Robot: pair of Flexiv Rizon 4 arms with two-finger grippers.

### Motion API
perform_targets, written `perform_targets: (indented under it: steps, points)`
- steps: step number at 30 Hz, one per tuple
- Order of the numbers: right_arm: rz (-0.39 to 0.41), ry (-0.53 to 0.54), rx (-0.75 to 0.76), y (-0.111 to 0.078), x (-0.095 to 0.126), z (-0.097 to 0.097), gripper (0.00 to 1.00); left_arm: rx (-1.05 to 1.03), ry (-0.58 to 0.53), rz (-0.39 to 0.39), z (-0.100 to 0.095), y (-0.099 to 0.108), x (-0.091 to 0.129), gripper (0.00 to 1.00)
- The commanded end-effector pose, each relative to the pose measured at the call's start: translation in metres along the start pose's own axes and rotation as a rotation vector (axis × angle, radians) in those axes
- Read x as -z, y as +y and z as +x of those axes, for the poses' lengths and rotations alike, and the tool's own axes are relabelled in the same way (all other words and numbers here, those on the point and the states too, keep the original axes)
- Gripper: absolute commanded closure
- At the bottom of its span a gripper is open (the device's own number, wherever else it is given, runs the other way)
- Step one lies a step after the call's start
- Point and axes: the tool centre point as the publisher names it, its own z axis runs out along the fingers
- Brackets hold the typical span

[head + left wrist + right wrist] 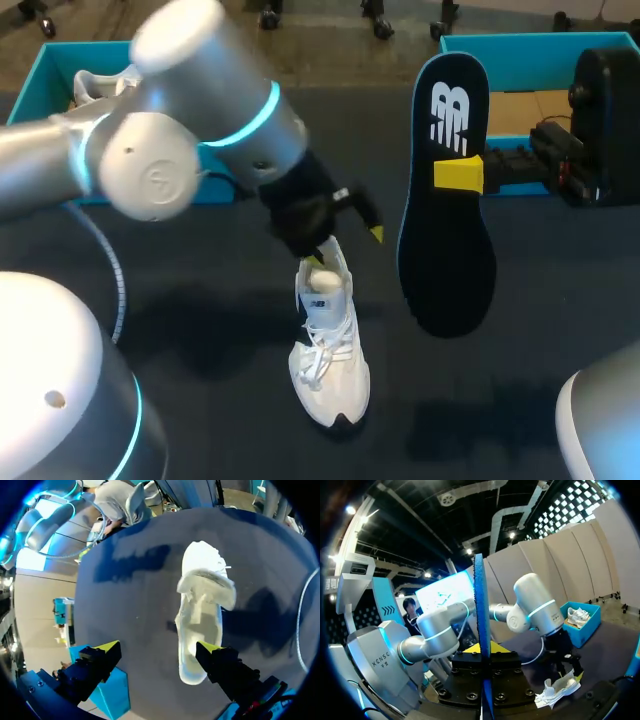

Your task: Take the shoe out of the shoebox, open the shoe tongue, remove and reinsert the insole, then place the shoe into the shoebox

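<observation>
Our left arm (150,160) looms nearest, its end effector (345,247) spread wide and holding nothing, poised just above the heel of the white shoe (330,350) on the dark worktop (200,330). Well apart from it, our right end effector (462,173) is clamped on the dark insole (445,230), held aloft. We judge the insole is out and reinsertion comes next: steady the shoe, keep its opening wide, feed the insole in toe-first. A white logo marks the insole's heel; no other writing is legible.
</observation>
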Motion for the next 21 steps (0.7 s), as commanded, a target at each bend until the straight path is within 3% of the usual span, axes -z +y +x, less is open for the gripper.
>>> perform_targets:
  steps: [1, 4, 9, 14, 19, 21]
  points:
    - [-0.005, -0.014, -0.001, 0.002, -0.009, 0.008, 1.0, -0.005, -0.134, 0.0, 0.018, -0.002, 0.011, 0.0]
    - [-0.005, -0.014, -0.001, 0.002, -0.009, 0.008, 1.0, -0.005, -0.134, 0.0, 0.018, -0.002, 0.011, 0.0]
    - [-0.005, -0.014, -0.001, 0.002, -0.009, 0.008, 1.0, -0.031, -0.278, -0.064, 0.017, 0.007, 0.017, 0.0]
    - [-0.005, -0.014, -0.001, 0.002, -0.009, 0.008, 1.0, -0.052, -0.397, -0.064, 0.006, 0.014, 0.031, 0.0]
    - [-0.005, -0.014, -0.001, 0.002, -0.009, 0.008, 1.0, -0.082, -0.51, -0.045, -0.008, 0.014, 0.049, 0.0]
    - [-0.005, -0.014, -0.001, 0.002, -0.009, 0.008, 1.0, -0.094, -0.579, 0.015, -0.013, 0.017, 0.06, 0.0]
